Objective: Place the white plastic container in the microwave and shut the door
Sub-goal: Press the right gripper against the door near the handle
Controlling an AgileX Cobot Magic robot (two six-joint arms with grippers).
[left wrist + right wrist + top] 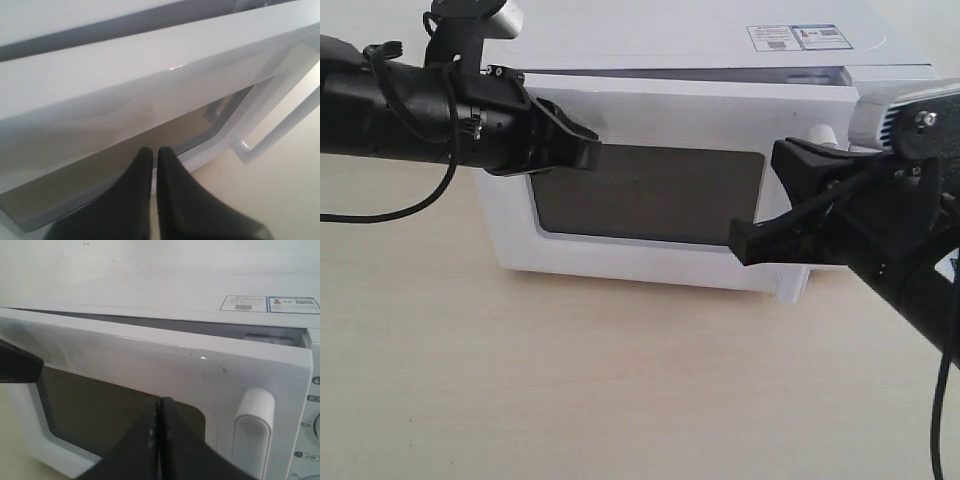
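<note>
White boxy countertop microwave (650, 50) sitting on pale wooden table (570, 380), white side-hinged door (660, 112) hanging slightly ajar, left gripper (588, 152) pinched together at dark window (650, 195) corner, right gripper (159, 402) pinched together, hovering near bar handle (252, 430).

No word or number can be read with certainty. Two stickers lie side by side on top of the microwave (150, 295), toward its handle (253, 430) end. The white sticker (243, 303) carries lines of tiny print and a dark code-like block. The blue-edged sticker (293, 304) has a small red mark at one end and blurred print. Small grey marks (312, 399) on the microwave's front, beyond the handle, are cut off and illegible.
</note>
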